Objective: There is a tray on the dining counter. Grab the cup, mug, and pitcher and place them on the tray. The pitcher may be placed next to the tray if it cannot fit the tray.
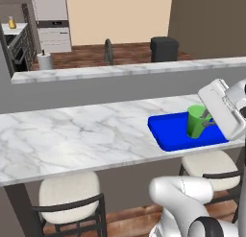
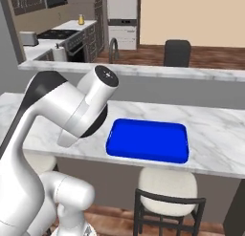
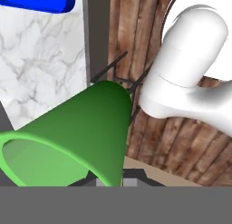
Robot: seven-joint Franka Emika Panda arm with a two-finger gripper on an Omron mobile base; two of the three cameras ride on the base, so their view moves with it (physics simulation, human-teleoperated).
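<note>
The cup [image 3: 77, 132] sits right against the hand camera, pinched at its rim by the gripper [image 1: 207, 120], whose fingers are closed down tight on it; its long axis runs from the mouth at seven o'clock to the base at one o'clock in the hand view, though it hangs upright. In the left base view the cup overlaps the right half of the tray [image 1: 168, 130], but it is held beside it; by my reckoning the coming move is to carry it over the tray and lower it. The tray lies on the dining counter [image 1: 72, 135], toward its near edge. Count: one cup, one tray, one gripper, two stools [image 1: 67, 193] below.
</note>
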